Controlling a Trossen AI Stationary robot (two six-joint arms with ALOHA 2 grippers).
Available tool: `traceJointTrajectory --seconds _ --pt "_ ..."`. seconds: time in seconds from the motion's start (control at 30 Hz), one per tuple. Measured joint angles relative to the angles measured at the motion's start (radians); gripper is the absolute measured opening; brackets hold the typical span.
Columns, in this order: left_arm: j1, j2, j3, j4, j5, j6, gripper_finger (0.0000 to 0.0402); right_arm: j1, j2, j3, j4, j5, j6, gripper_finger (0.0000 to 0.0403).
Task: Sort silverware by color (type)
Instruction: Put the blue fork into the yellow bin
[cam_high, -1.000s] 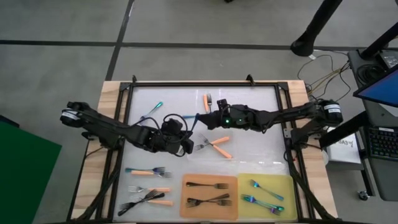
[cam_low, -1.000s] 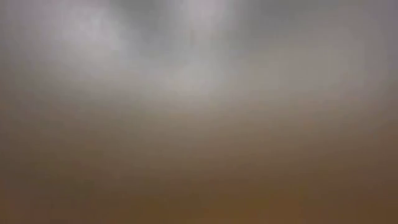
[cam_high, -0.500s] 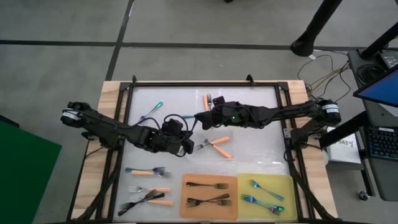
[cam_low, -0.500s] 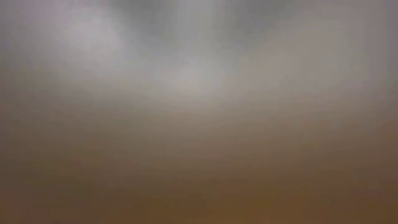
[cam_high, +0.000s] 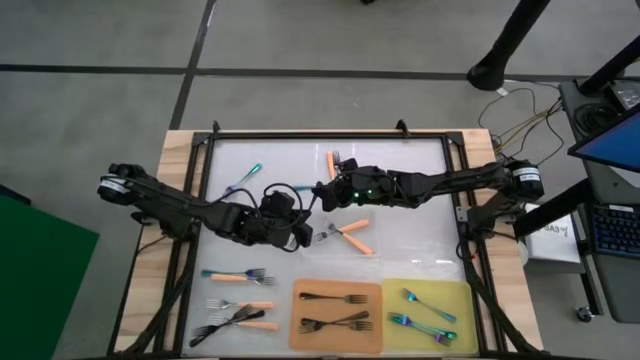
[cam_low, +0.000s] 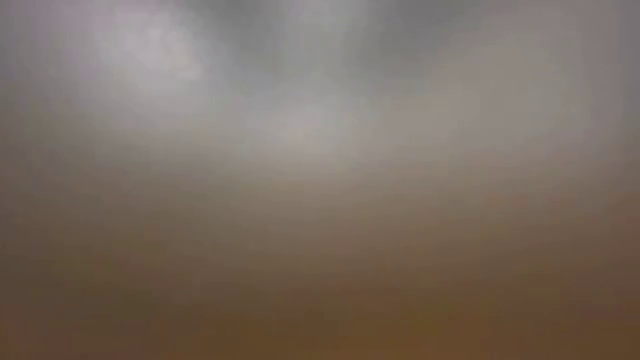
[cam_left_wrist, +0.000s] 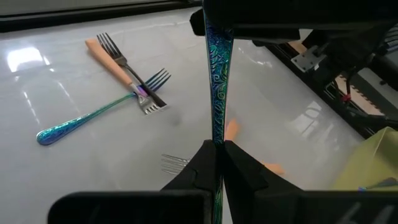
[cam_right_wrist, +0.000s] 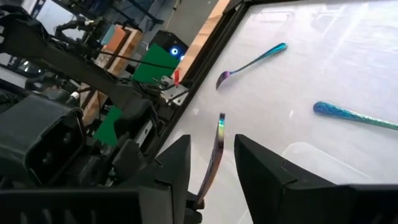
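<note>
one iridescent fork (cam_left_wrist: 215, 93) clamped in left gripper (cam_left_wrist: 219, 149) | right gripper (cam_right_wrist: 211, 168) parted around its handle | risk: handover slip if release mistimed

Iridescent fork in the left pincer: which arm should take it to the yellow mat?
Right, probably. The yellow mat lies on its side, and the right pincer is open around the free end of the fork; the left pincer grips the other end.

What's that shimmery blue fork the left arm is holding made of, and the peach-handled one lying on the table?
The held fork looks like metal with an iridescent teal-blue coating and an embossed swirl pattern. The peach-handled fork seems to have bright steel tines; its matte handle could be plastic or a painted coating, hard to tell.
</note>
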Motion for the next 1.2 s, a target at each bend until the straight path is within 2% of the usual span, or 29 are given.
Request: traceJointTrajectory --seconds 0.17,0.4,0.6,0.93,1.03,1.2 --pt "0.000 0.000 0.000 0.000 -0.018 0.007 0.0000 0.000 0.000 0.000 0.000 -0.030 0.000 0.0095" --pt "0.000 0.000 0.000 0.004 -0.022 0.028 0.0000 0.000 0.000 0.000 0.000 -0.032 -0.033 0.0015" --pt "0.001 -0.001 0.000 0.006 0.011 0.050 0.0009 0.001 0.000 0.000 0.000 -0.010 -0.054 0.0010" --pt "-0.001 -0.002 0.000 0.027 0.054 0.087 0.0090 -0.005 0.000 -0.001 -0.018 0.007 -0.090 0.0009" --pt "-0.002 -0.008 0.000 0.027 0.055 0.099 0.0113 -0.015 -0.014 -0.002 -0.110 0.000 -0.108 0.0009" --pt "-0.002 -0.024 0.000 0.021 0.064 0.116 0.0131 -0.042 -0.100 0.006 -0.337 -0.097 -0.124 0.0009"
